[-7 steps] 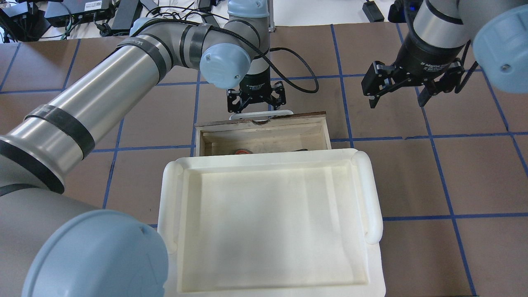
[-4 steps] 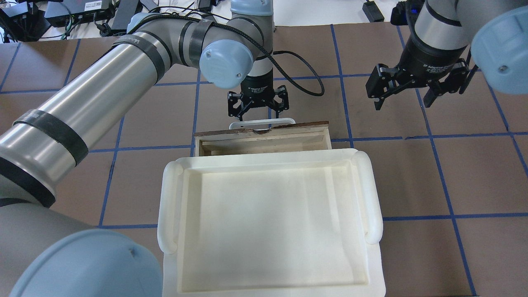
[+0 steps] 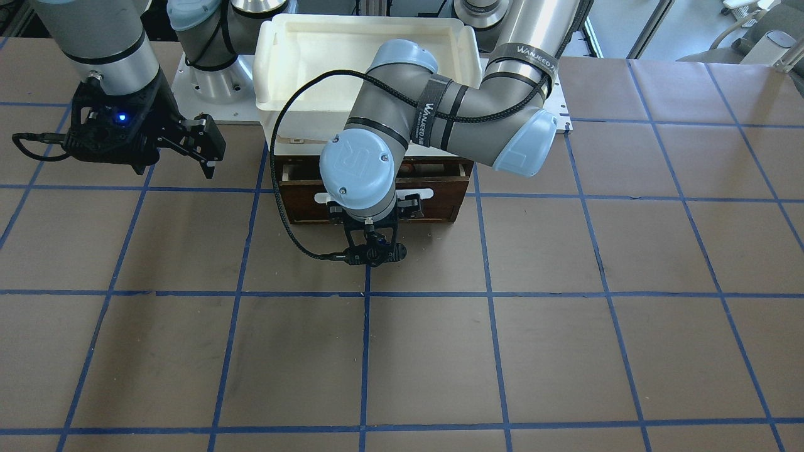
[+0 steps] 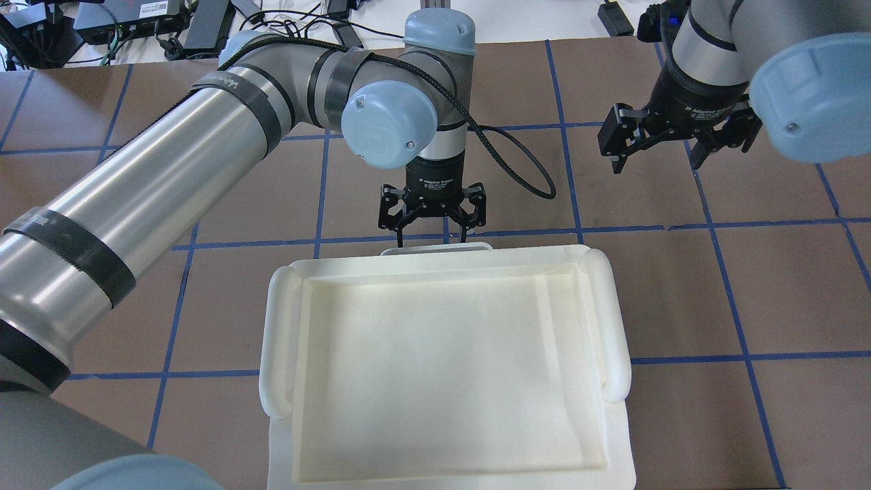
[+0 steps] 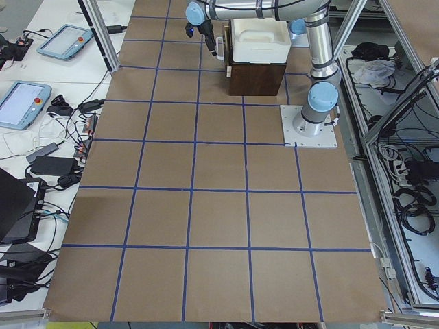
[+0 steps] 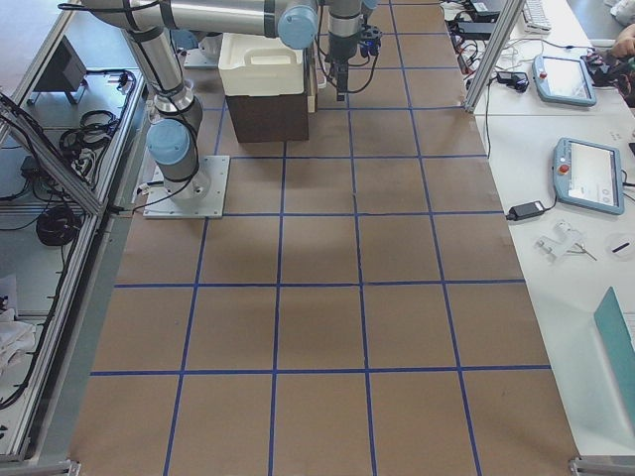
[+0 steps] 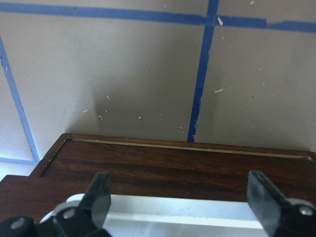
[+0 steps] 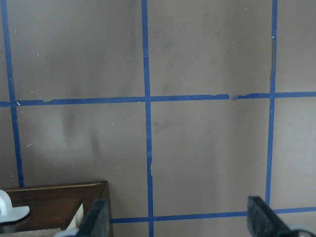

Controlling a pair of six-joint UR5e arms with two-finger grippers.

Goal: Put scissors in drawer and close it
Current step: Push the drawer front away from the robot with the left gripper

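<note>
Drawer of wood with a dark brown front is seen at the upper centre of the front-facing view. It is tucked almost wholly beneath a large white plastic tub, and only a narrow strip of its inside is shown. The left gripper is held spread, with its fingers set to either side of the white bar handle and nothing gripped. The right gripper is likewise spread and empty in the overhead view's upper right, well apart from the drawer. The small scissors are hidden in every view.

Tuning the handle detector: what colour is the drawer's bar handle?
White. The bar handle stands out against the dark brown drawer front, clearest in the left wrist-mounted view.
</note>
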